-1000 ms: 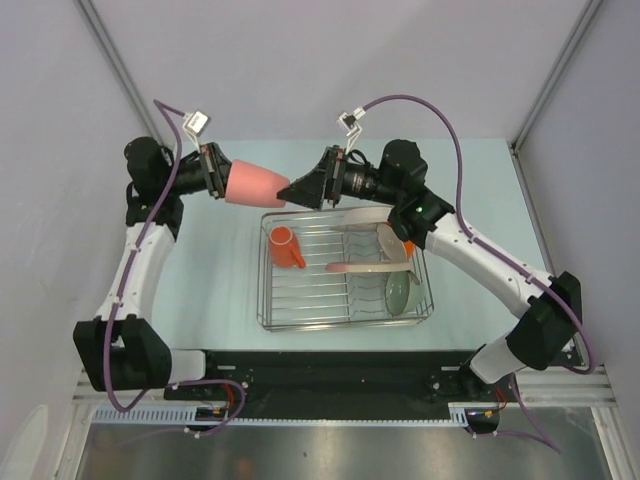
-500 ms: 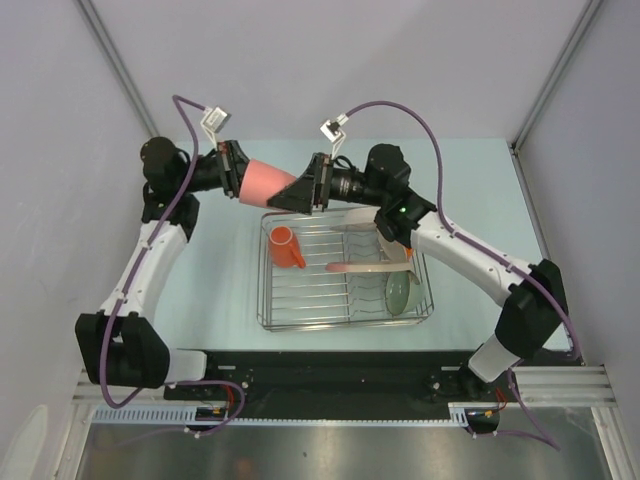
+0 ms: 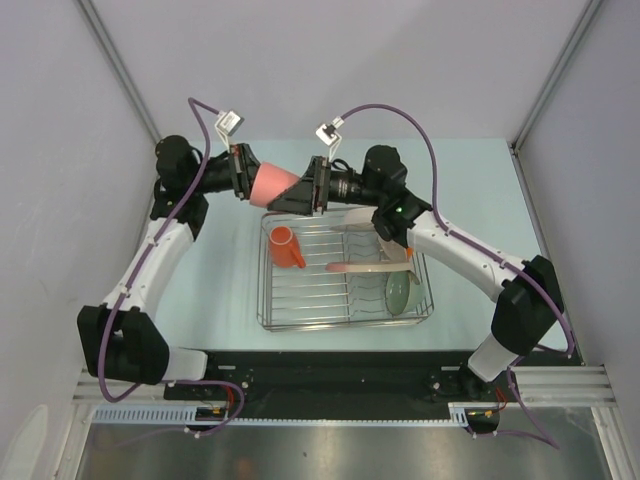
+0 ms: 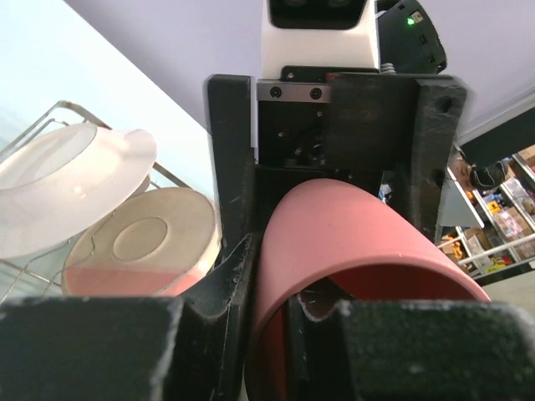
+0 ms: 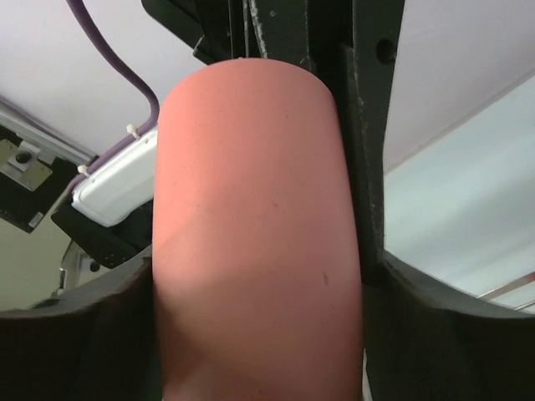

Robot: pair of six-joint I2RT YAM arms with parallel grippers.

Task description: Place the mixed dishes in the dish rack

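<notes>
The pink tumbler [image 3: 270,183] hangs on its side above the table, just beyond the dish rack's [image 3: 268,300] far left corner. My left gripper [image 3: 245,172] is shut on its rim, one finger inside the wall and one outside [image 4: 280,284]. My right gripper [image 3: 292,192] reaches in from the other end. Its fingers lie against both sides of the tumbler's body [image 5: 259,234]. In the rack are an orange mug [image 3: 286,246], a pink-and-cream plate [image 3: 365,266], a pale green bowl [image 3: 398,292], a white plate [image 3: 372,216] and an orange bowl [image 3: 406,248].
The rack stands in the middle of the pale table [image 3: 220,290], between the two arms. Grey walls close in the left, far and right sides. The left wrist view shows the white plate [image 4: 67,180] and a pink-and-cream dish [image 4: 142,242] standing in the rack's wires.
The left arm carried the tumbler to the right. The right gripper slid left over the tumbler's base, and its jaws narrowed from wide open onto the body.
</notes>
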